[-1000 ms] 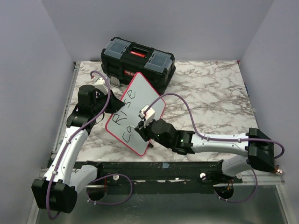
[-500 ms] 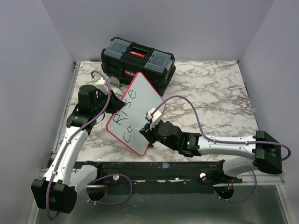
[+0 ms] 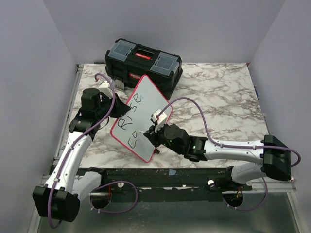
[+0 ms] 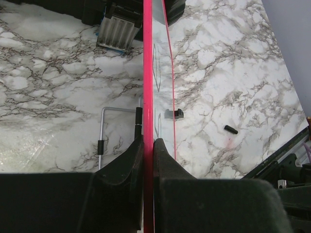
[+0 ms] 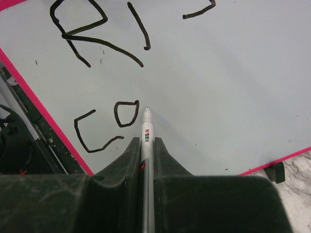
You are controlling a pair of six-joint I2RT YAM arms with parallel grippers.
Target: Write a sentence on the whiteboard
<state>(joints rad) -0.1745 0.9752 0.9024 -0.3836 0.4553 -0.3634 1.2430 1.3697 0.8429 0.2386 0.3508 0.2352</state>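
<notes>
The whiteboard [image 3: 151,103], white with a pink rim, stands tilted on edge in front of the toolbox. My left gripper [image 3: 118,105] is shut on its left rim; in the left wrist view the rim [image 4: 147,73] runs edge-on between the jaws of that gripper [image 4: 148,141]. The sentence [image 3: 130,115] reads "Rise" with "Co" below it [image 5: 99,124]. My right gripper [image 5: 147,141] is shut on a silver marker [image 5: 147,127]. Its tip rests on the board face [image 5: 218,82] just right of the "o". In the top view the right gripper [image 3: 151,131] sits over the board's lower part.
A black toolbox [image 3: 143,60] stands behind the board at the table's back. A small black pen cap [image 4: 230,129] lies on the marble table to the right of the board. A bent metal wire [image 4: 101,127] lies left of the board. A black rail [image 3: 160,174] runs along the near edge.
The right gripper with the marker slid a little down and right across the board, then eased slightly back. The left arm and the whiteboard stayed still.
</notes>
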